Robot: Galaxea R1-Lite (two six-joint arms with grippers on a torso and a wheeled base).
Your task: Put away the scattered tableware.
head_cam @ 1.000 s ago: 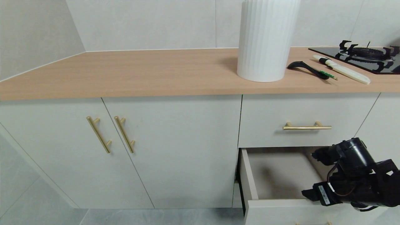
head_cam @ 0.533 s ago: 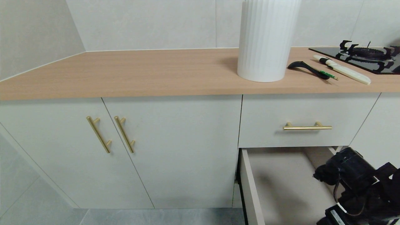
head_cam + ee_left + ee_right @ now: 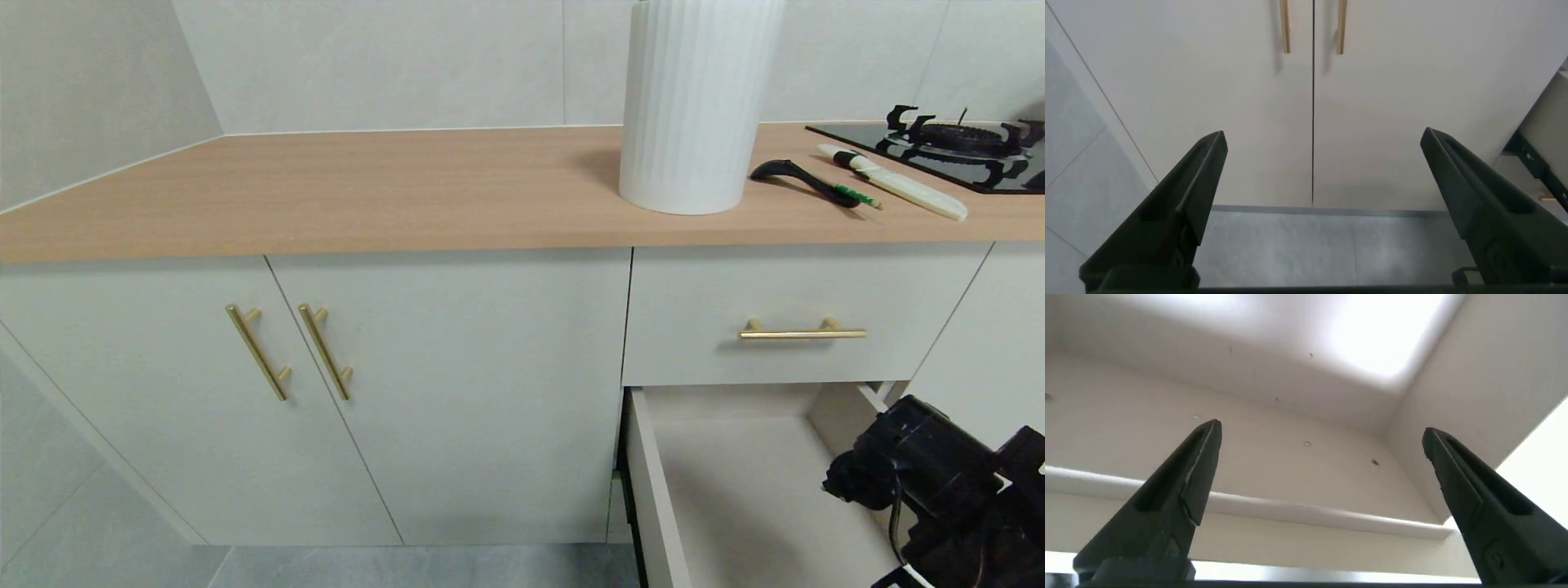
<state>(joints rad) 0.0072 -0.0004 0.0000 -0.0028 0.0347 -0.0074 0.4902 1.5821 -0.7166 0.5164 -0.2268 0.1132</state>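
On the left, the left gripper [image 3: 1323,139] hangs low in front of the double cabinet doors [image 3: 1313,98], its claw wide open and holding nothing. The risk here is small. If that arm swings up carelessly, a finger could catch one of the gold handles [image 3: 257,351].

Further right on the countertop [image 3: 367,188] stands a tall white ribbed container [image 3: 694,106]. Just right of it lies the scattered tableware: a black utensil [image 3: 804,181] and a long white utensil [image 3: 894,184], close together between the container and the hob [image 3: 955,147]. Both lie flat and slim, so a pinch from above may slip or skate one toward the near edge. Grabbing one could nudge the other, and a wide approach could bump the container.

Below them the upper drawer [image 3: 802,332] is shut and the lower drawer [image 3: 735,490] stands open. The right arm [image 3: 931,482] sits low at the drawer's near right corner. The right gripper [image 3: 1320,431] is spread open, holds nothing, and faces the drawer's inside. Rising straight up from there, it could strike the upper drawer front or the counter's lip. The open drawer also juts into the arm's path.
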